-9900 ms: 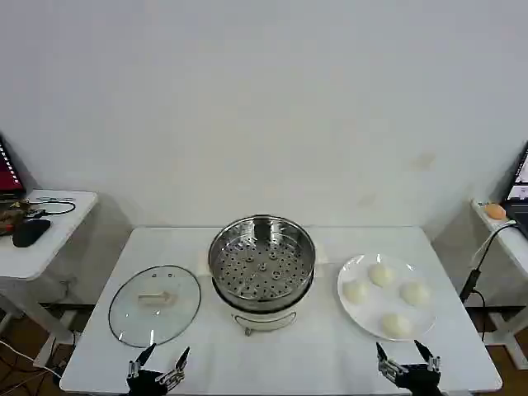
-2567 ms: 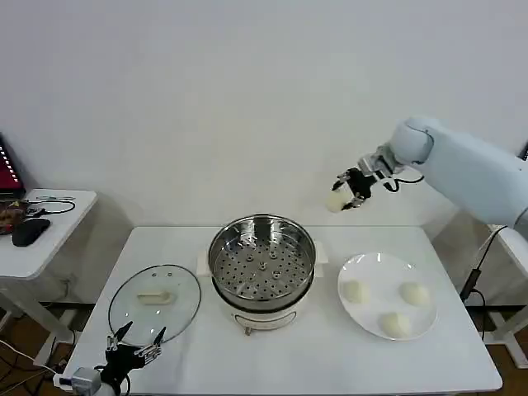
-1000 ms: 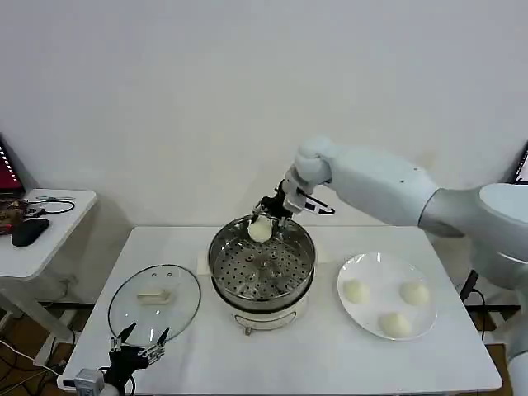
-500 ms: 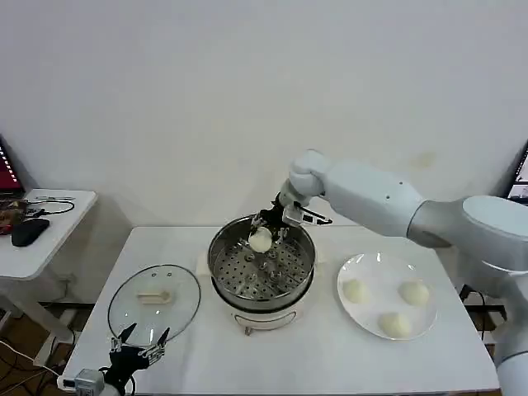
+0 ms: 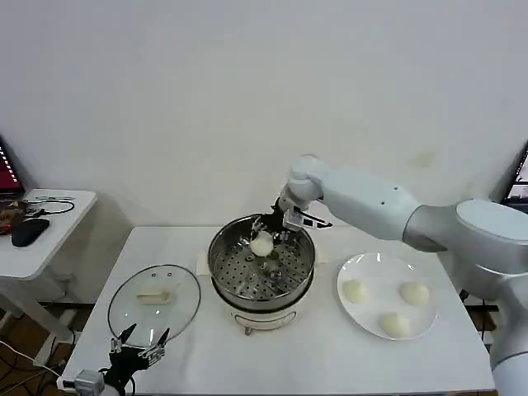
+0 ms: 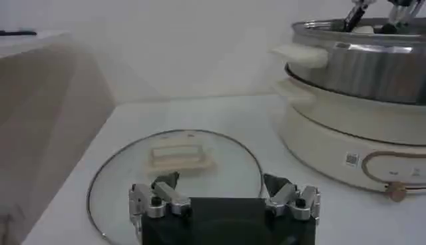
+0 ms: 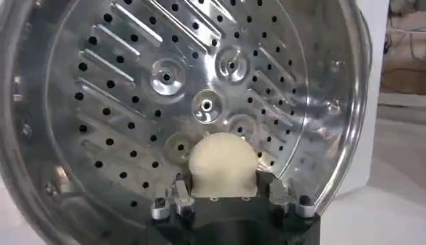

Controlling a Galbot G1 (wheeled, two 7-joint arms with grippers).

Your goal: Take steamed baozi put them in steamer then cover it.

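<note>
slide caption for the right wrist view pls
Right gripper lets go of a baozi on the steamer's perforated tray.

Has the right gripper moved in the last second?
Yes. The right gripper, letting go of a baozi, has dropped lower inside the steamer rim.

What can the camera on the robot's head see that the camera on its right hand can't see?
Only the head view takes in the plate with three baozi, the glass cover lying on the table, and the open left gripper waiting near it.
Only the right wrist view looks closely at the holes in the perforated tray.
Both show the steamer and the right gripper letting go of one baozi on the tray.
</note>
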